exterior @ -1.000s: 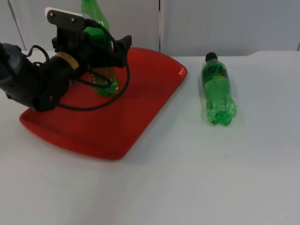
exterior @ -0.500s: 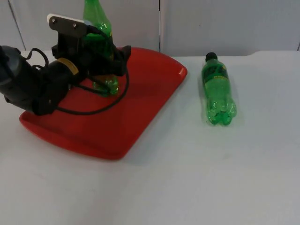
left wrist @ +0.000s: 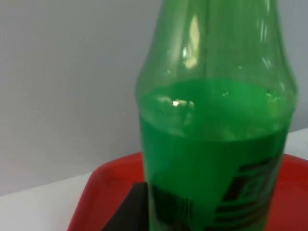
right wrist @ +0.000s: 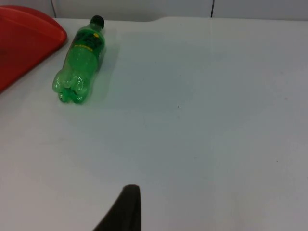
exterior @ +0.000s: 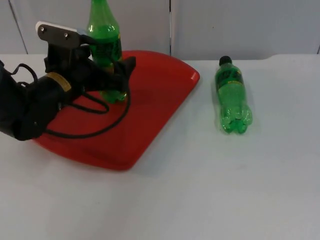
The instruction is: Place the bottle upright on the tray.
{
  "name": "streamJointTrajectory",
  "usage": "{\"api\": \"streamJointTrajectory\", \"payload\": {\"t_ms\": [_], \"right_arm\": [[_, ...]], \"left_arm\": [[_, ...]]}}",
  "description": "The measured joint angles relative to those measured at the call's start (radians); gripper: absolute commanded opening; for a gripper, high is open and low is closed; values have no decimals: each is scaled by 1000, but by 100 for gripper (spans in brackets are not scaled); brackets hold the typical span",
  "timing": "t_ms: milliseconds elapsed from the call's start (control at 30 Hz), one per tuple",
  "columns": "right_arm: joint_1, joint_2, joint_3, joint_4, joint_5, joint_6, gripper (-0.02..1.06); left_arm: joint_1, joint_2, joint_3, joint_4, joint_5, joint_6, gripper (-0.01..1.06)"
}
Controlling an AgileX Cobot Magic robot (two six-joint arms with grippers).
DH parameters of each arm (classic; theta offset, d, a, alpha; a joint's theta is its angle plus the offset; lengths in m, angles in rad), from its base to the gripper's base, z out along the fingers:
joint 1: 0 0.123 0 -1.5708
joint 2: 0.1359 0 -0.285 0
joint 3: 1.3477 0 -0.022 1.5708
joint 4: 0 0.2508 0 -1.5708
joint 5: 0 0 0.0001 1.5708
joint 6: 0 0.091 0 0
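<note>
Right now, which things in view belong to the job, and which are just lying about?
In the job:
- upright bottle, standing on the tray
- red tray
- left gripper, at that bottle

Lying about:
- second bottle, on its side on the white table, beside the tray

The left arm (exterior: pixel 30 105) is bulky and matt black, with a brass-coloured ring marking (exterior: pixel 59 81) near the wrist and black claw fingers (exterior: pixel 127 64).

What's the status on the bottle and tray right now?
Left hand at upright bottle on red tray. Second bottle lies on table. Right arm waits.
</note>
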Motion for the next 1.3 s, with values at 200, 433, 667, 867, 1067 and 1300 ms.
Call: {"api": "streamJointTrajectory", "payload": {"t_ms": [200,433,667,867,1067,1300], "right_arm": [[0,0,0,0,0,0,105],[0,0,0,0,0,0,105],[0,0,0,0,0,0,105],[0,0,0,0,0,-2,105],[0,0,0,0,0,-2,105],[0,0,0,0,0,-2,105]], "left_arm": [[0,-53,91,0,-2,0,105],[0,-143,185,2,-2,0,105],[0,-251,248,14,50,-27,105],[0,-369,258,94,224,-120,105],[0,-498,258,182,350,-239,105],[0,-655,259,342,555,-447,105]]}}
